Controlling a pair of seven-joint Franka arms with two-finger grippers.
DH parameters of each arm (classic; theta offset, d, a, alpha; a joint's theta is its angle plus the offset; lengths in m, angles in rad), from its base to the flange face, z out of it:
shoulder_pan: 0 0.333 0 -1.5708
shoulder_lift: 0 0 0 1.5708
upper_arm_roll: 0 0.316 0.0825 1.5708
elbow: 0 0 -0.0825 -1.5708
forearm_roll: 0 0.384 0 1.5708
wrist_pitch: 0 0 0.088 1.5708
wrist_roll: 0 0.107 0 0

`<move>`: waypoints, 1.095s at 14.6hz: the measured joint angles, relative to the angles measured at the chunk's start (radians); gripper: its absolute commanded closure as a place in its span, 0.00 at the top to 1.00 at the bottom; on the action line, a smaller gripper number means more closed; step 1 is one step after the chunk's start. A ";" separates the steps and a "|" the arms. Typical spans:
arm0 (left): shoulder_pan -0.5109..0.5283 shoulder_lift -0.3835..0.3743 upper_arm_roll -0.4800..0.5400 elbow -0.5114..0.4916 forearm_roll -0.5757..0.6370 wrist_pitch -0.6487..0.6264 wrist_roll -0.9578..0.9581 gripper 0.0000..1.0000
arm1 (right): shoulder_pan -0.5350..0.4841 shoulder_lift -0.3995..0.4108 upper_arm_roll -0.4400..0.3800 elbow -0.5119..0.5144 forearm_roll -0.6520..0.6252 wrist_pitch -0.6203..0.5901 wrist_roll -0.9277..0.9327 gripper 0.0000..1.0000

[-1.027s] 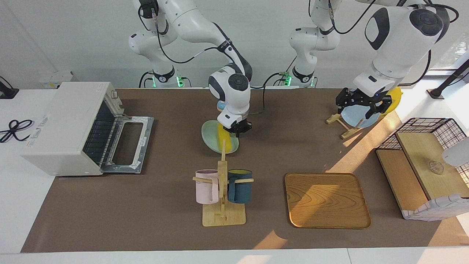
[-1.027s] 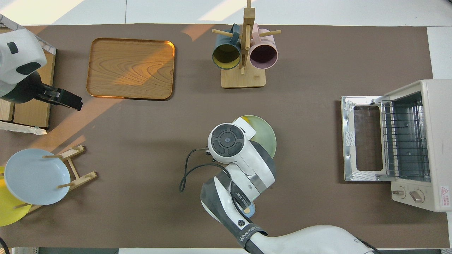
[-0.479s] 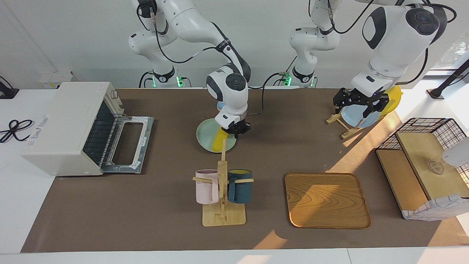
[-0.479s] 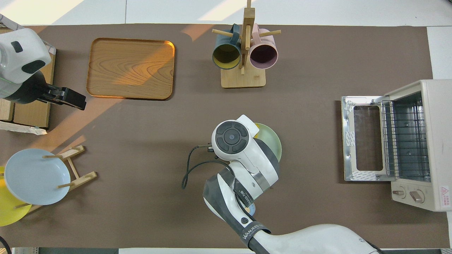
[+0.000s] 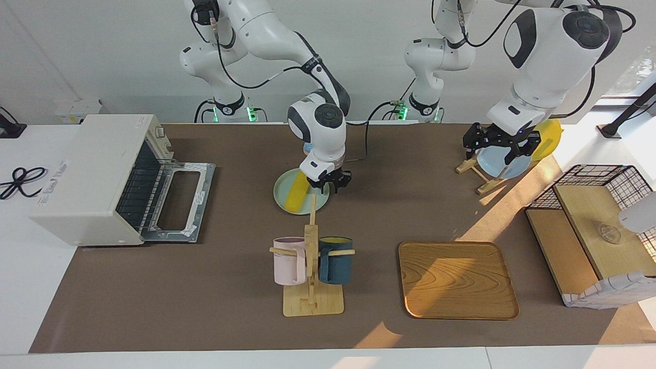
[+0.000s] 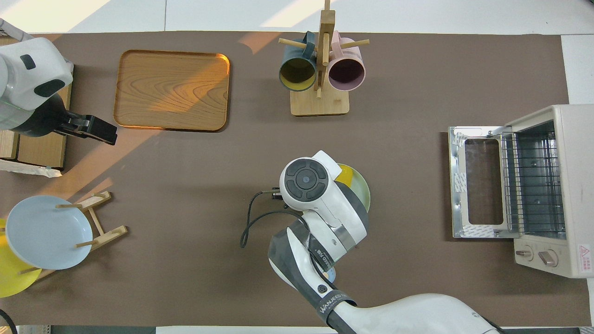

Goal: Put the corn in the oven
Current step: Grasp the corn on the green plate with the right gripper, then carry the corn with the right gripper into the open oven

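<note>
Corn (image 5: 296, 191) flat on pale green plate (image 5: 283, 201), mid-table, lying slantwise across the plate's surface; in the overhead view only a yellow sliver (image 6: 345, 176) showing past the right arm's wrist. Right gripper (image 5: 329, 183) low over the plate's edge toward the left arm's end, just beside the cob's upper end. Jaws parted, nothing between them; corn off to the side of the fingertips, toward the oven, not in the gap. Contact between finger and cob: cannot tell.

Oven (image 5: 97, 179) at the right arm's end of the table, door (image 5: 178, 201) dropped flat, wire rack (image 6: 533, 182) bare inside. Corn well apart from it.

Mug stand (image 5: 311, 277) farther from the robots than the plate, with pink mug (image 5: 289, 260) and dark blue mug (image 5: 335, 259) hung on its pegs. Wooden tray (image 5: 457, 280) beside the stand, toward the left arm's end.

Left gripper (image 5: 500, 145) waiting, raised clear of the plate rack (image 5: 477, 171) holding a light blue plate (image 6: 45, 232) and a yellow plate (image 5: 547, 138); jaws spread wide, holding nothing. Wire basket (image 5: 599, 225) with wooden boards at the left arm's end.
</note>
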 measured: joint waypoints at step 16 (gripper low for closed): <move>0.001 -0.001 0.006 0.000 0.000 0.022 -0.032 1.00 | -0.176 -0.104 -0.008 0.251 -0.188 -0.556 -0.209 0.00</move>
